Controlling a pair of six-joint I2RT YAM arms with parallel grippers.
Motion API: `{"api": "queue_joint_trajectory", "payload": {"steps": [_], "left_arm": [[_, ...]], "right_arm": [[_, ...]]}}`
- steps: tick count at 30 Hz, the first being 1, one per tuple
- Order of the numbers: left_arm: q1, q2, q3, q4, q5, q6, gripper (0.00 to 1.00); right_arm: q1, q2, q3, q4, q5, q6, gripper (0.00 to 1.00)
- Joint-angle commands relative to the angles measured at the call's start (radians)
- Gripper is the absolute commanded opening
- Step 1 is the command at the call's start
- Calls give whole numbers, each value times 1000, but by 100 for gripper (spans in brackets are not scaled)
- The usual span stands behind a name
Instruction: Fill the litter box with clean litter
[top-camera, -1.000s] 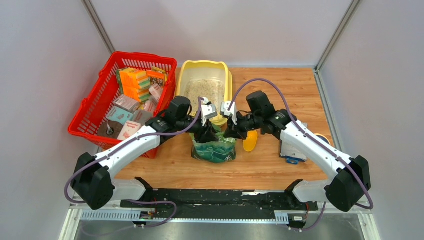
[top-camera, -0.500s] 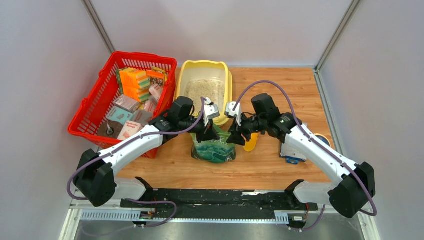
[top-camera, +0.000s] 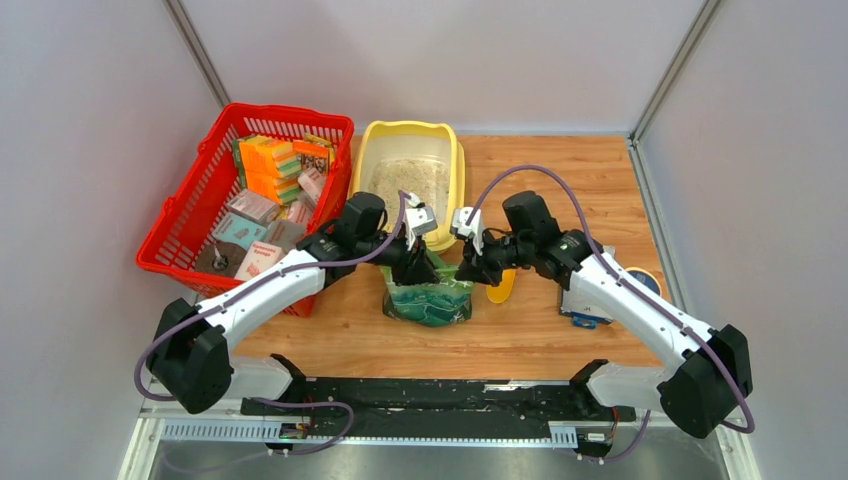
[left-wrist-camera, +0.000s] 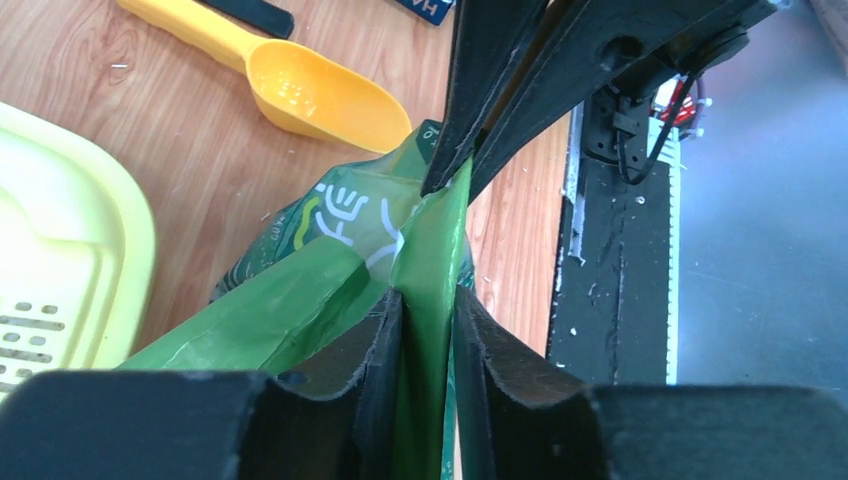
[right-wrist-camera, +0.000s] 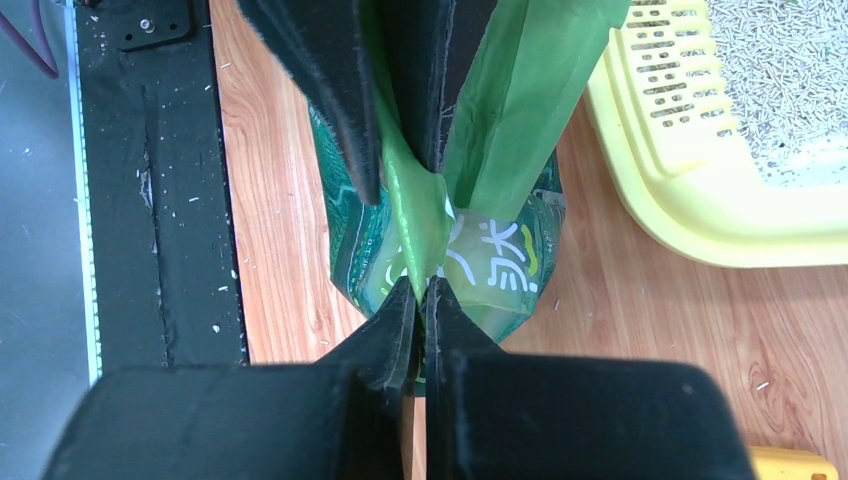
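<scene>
As jaws pinch pouch (top-camera: 430, 300), litter box (top-camera: 405, 128) — beyond

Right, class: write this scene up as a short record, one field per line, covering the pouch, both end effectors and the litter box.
green pouch: standing on the table
left end effector: slightly open around its top edge
right end effector: shut on the same edge
litter box: beyond the pouch, litter inside
yellow scoop: lying right of the pouch

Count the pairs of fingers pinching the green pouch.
1: the right fingers clamp the green pouch at its top edge, the left fingers are slightly open around it.
</scene>
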Motion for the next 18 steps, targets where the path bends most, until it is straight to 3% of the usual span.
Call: {"api": "queue_joint_trajectory", "payload": {"steps": [1,7,12,15,16,18], "left_arm": [[-19,7,5,78,90,-11,34],[-48,96,66,130,122,-26,34],[-57,130,66,178,142,-57,17],[-56,135,65,172,142,-91,5],[-56,126,63,164,127,-88,3],[-54,113,60,137,115,-77,0]], "right_arm": [[-5,-8,8,72,17,30,0],[-5,1,22,85,10,82,0],[-5,4,14,80,20,108,1],[-36,-5,34,45,65,131,23],[-65,-8,66,33,66,171,36],[-196,-14,100,-3,40,231,43]]}}
